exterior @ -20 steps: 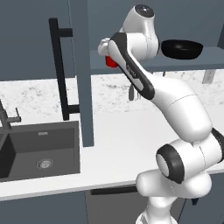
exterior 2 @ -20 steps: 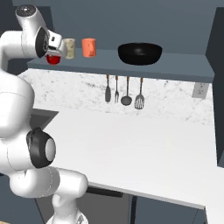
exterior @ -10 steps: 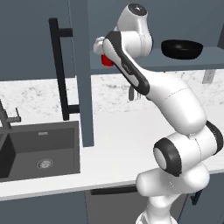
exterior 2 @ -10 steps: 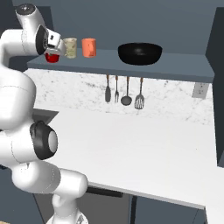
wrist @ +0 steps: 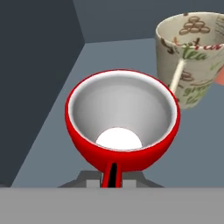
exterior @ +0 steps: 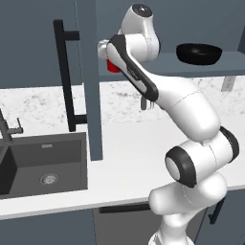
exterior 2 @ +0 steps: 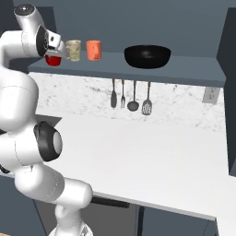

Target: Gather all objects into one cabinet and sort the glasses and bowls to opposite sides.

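Gripper (exterior 2: 54,51) sits at the left end of the cabinet shelf (exterior 2: 193,69), over the red mug (wrist: 122,119); finger spread cannot be made out. Red mug is held upright by its handle beside the cabinet's left wall. Beige patterned cup (exterior 2: 73,50) just right of it, close but apart. Orange mug (exterior 2: 94,50) next. Black bowl (exterior 2: 147,56) well apart, further right on the shelf.

On the cabinet shelf (exterior 2: 184,69) we saw a red mug (exterior 2: 53,60), a beige patterned cup (exterior 2: 73,50), an orange mug (exterior 2: 94,50) and, well apart, a black bowl (exterior 2: 147,56).
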